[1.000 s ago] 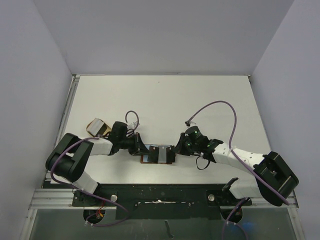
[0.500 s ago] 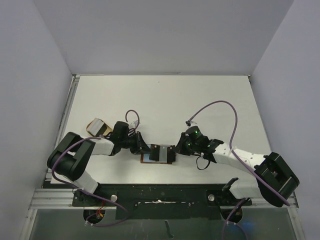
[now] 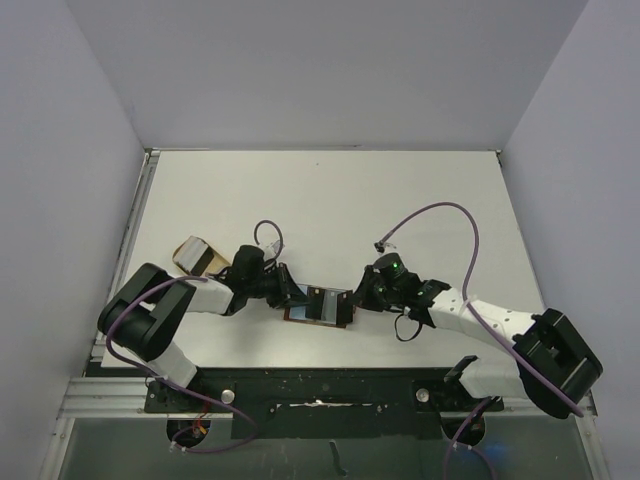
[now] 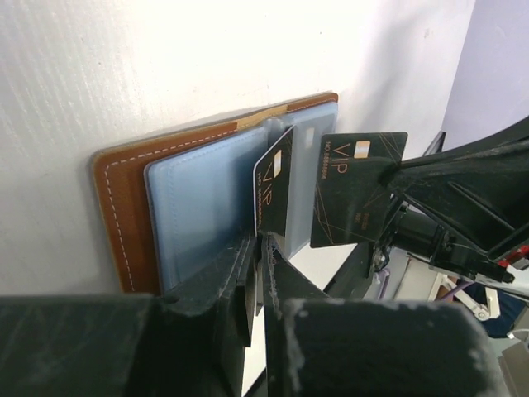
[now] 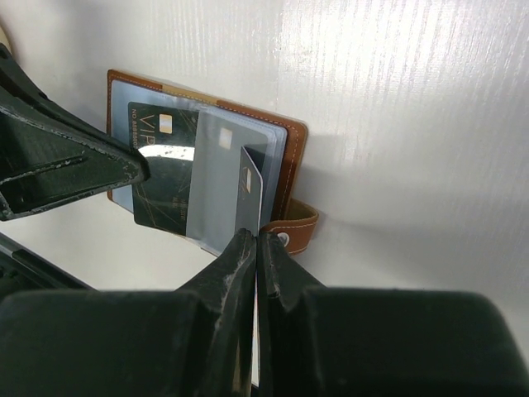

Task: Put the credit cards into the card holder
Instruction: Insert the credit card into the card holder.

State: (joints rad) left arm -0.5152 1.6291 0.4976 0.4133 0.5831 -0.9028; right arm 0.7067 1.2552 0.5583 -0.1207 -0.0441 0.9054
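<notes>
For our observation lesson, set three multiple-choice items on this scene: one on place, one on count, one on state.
1. Where does the card holder lie? A by the far wall B between the left gripper and right gripper C off the table
2. How many credit cards show in the left wrist view? A one B two C four
3. The card holder is: A snapped shut B rolled C open
Key: B, the grippers flank it; B, two VIP faces show; C, its blue pockets show.
</notes>
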